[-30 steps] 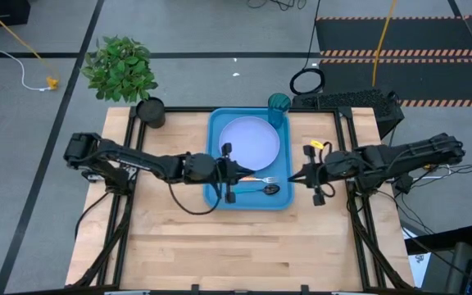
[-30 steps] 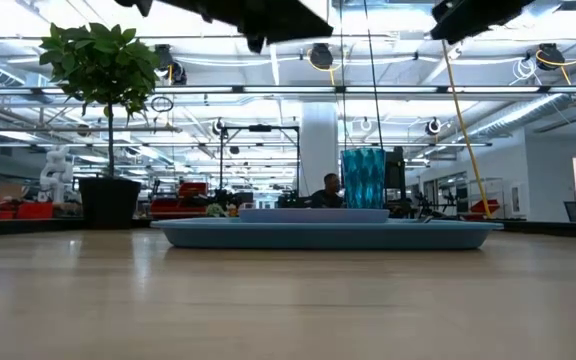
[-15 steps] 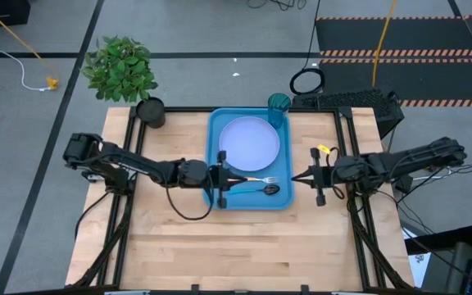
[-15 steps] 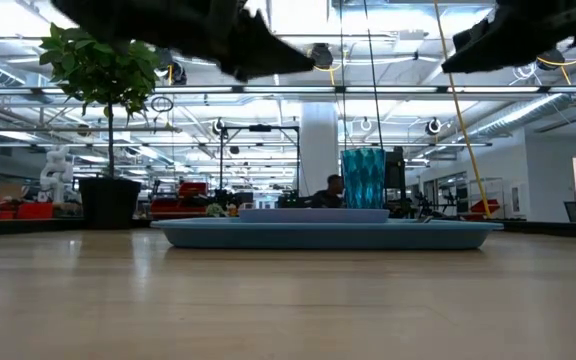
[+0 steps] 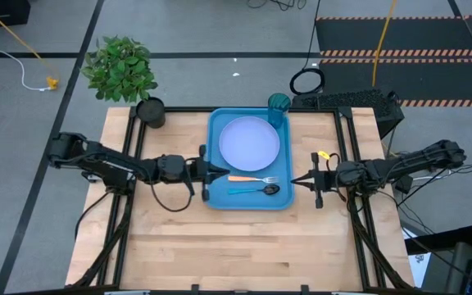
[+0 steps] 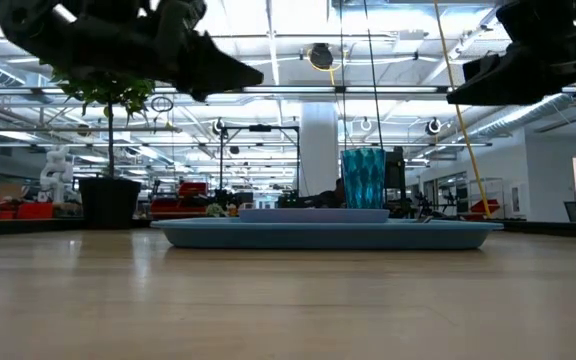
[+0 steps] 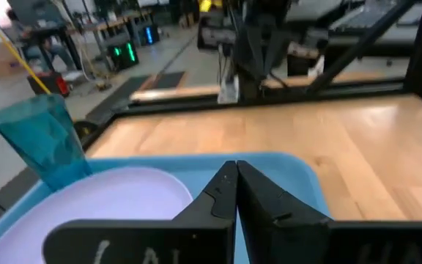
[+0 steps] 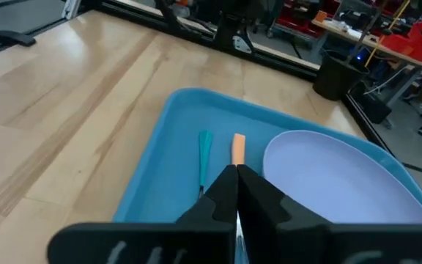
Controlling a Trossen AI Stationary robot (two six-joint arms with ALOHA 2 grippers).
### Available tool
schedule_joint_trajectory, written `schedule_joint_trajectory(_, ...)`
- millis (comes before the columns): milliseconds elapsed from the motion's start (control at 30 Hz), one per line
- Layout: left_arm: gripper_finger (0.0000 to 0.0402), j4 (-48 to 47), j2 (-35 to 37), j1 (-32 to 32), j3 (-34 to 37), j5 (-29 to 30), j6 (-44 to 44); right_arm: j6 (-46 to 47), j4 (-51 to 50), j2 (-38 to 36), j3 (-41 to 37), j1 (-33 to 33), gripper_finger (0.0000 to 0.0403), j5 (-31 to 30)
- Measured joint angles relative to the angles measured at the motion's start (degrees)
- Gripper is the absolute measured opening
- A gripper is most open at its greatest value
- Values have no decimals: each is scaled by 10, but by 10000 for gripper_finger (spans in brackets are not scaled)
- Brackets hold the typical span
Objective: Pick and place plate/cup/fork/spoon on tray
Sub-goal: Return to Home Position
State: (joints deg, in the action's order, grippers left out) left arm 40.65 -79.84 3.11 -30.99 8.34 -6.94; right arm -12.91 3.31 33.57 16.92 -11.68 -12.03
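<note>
On tray (image 5: 213, 123): plate (image 5: 249, 141) at 12 o'clock, cup (image 5: 279, 104) at 1, fork (image 5: 251, 179) and spoon (image 5: 252, 190) at 6. Beside tray at 9 and 3: left gripper (image 5: 207, 173), right gripper (image 5: 313, 179), both closed, empty. Fork, spoon likely light, stiff, slick; pinch mid-handle if re-picking.

Floor: grey (image 5: 39, 123) with dark seam lines; a yellow cable (image 5: 11, 38) crosses it.
Mats: black (image 5: 400, 34), orange-striped edges, beyond the table's far right.
Table: pale wood (image 5: 244, 246), black frame.
Plant: leafy (image 5: 121, 67), black pot (image 5: 149, 111), far-left corner.
Hall: white column (image 6: 319, 140), ceiling strip lights (image 6: 268, 25).
</note>
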Motion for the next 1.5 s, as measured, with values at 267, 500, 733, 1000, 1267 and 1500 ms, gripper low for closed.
schedule_joint_trajectory(267, 14, 6, 51, 0, 43, 3, -1, 12, -2, -44, -24, 0, 0, 25)
schedule_joint_trajectory(500, 4, 17, 51, -1, 42, 3, -8, 13, 4, -79, -57, 0, 0, 38)
schedule_joint_trajectory(733, 10, 32, 51, -1, 42, 3, -4, 4, 68, -90, -99, 7, 0, 46)
schedule_joint_trajectory(1000, 14, 34, 50, -1, 42, 3, -3, 16, 130, -94, -138, 27, 0, 51)
schedule_joint_trajectory(1267, 7, 36, 50, 2, 42, 3, -3, 2, 120, -147, -118, 28, 0, 63)
schedule_joint_trajectory(1500, 16, 59, 50, 11, 42, 3, -3, 26, 73, -214, -118, 28, 0, 63)
